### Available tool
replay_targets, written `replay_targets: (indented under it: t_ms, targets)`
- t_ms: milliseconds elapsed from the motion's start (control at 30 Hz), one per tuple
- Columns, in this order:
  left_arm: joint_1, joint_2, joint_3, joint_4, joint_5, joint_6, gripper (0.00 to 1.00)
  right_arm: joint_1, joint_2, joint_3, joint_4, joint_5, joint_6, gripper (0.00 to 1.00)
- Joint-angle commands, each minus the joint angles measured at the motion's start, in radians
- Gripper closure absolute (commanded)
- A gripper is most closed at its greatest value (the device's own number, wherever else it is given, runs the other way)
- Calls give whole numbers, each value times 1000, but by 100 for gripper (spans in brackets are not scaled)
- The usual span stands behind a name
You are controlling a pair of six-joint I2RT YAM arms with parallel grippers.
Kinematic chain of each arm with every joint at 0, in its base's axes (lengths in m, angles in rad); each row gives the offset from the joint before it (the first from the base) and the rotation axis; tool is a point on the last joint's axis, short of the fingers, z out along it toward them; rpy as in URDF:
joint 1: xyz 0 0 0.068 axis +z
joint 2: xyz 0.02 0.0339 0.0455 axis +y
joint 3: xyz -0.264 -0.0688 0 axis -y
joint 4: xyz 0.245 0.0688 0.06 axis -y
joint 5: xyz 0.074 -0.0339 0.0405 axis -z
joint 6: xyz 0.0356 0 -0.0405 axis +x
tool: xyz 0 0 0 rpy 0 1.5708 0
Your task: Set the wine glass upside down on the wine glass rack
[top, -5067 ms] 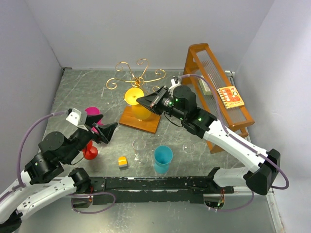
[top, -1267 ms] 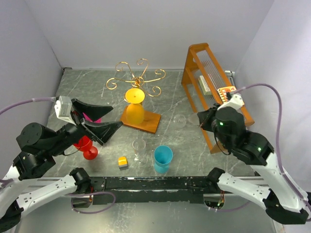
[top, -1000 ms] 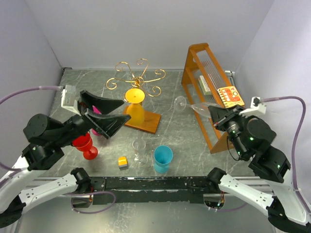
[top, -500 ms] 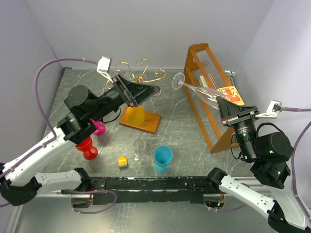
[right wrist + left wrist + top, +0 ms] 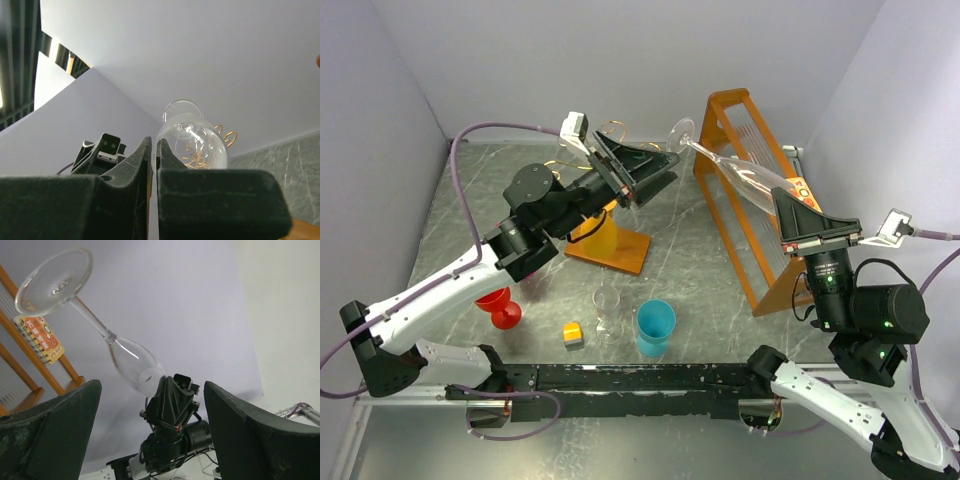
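Both arms have risen: right fingers [image 5: 146, 152] pinch the glass [image 5: 750, 178] by its bowl, foot toward the spread, empty left fingers [image 5: 642, 168]; handover likely.

Wine glass [image 5: 745, 176]: I'm seeing a clear, long-stemmed glass up in the air, upper centre-right of the overhead view.
Glass pose: steeply tilted, with the round foot highest and pointing to the upper left and the bowl lower right.
Glass hold: the right gripper [image 5: 782, 202] is clamped on the bowl's rim end.
Wine glass rack [image 5: 623, 252]: a thin gold wire tree with curled arms on a flat orange-brown wooden base, upper centre, largely hidden from above.
Glass to rack: apart, with the glass to the rack's right. On my right wrist view, gold curls show through the bowl.
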Motion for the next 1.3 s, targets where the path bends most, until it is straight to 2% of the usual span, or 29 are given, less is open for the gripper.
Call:
replay_targets:
  t_ms: [0,233,500,667,967,1267]
  targets:
    - [-44,42,75,-13,-130,-50,7,-2,-25,-28,93,-21,38,100]
    - [-69,53,42,15,-286,-63,9,-3,-16,-43,121,-70,63,100]
    - [-71,84,91,-3,-355,-23,15,-2,-20,-81,157,-149,74,100]
    - [-71,84,82,69,-394,-9,30,-2,0,-83,163,-184,118,100]
    - [-71,69,73,99,-487,32,42,-3,28,-98,212,-294,163,100]
    - [-71,57,55,163,-528,89,63,-3,36,-101,188,-345,193,100]
